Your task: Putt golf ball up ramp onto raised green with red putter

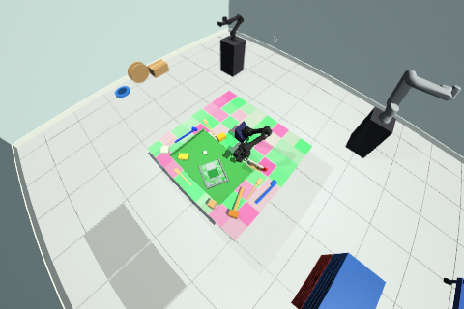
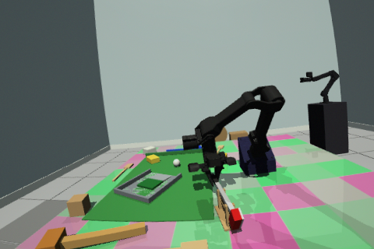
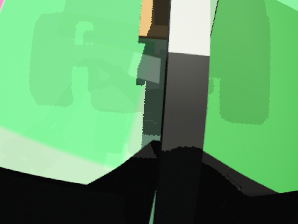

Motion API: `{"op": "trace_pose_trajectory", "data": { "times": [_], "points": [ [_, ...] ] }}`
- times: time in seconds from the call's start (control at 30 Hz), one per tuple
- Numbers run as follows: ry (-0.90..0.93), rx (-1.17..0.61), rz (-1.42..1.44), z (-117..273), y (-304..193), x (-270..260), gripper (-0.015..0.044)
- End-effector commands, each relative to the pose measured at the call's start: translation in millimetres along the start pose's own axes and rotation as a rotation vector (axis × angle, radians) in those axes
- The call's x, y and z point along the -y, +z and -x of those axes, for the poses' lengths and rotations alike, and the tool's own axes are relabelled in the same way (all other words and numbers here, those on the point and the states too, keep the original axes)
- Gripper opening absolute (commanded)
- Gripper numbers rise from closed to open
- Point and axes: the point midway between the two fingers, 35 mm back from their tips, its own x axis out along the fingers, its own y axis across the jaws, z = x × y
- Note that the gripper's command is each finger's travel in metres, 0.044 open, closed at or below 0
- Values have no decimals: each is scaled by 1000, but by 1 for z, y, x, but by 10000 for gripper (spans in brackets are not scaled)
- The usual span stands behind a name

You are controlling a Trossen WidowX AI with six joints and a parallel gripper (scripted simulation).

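The putter [image 1: 265, 169] [image 2: 235, 219] [image 3: 187, 100] has a red head, a pale shaft and a dark grip. Its head end lies on a small wooden stand [image 2: 222, 218] [image 3: 145, 22]. My gripper [image 2: 216, 179] [image 3: 169, 149] is shut on the putter's dark grip, low over the floor; the fingertips meet around it in the wrist view. The white golf ball [image 1: 205, 153] [image 2: 176, 163] sits on the green turf [image 1: 221, 197] [image 2: 187, 208]. The raised green [image 1: 213, 172] [image 2: 151, 183] lies inside a grey-walled frame [image 2: 132, 195]. The ramp's slope is hard to make out.
A yellow block [image 1: 183, 156] [image 2: 153, 159] lies on the turf's far part. A wooden cube [image 1: 212, 203] [image 2: 79, 205] and an orange-headed mallet [image 1: 237, 200] [image 2: 105, 235] lie near the turf. A blue club [image 1: 265, 192] lies beyond the putter. A dark edge shows along one side of the mat.
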Motion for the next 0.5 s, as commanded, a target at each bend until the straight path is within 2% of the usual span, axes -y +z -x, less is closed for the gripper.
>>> {"op": "trace_pose_trajectory", "data": {
  "times": [0.0, 0.47],
  "points": [
    [-6, -2, 6, 16, 3, 4, 0],
    [-4, 5, 3, 79, 21, 1, 0]
  ]
}}
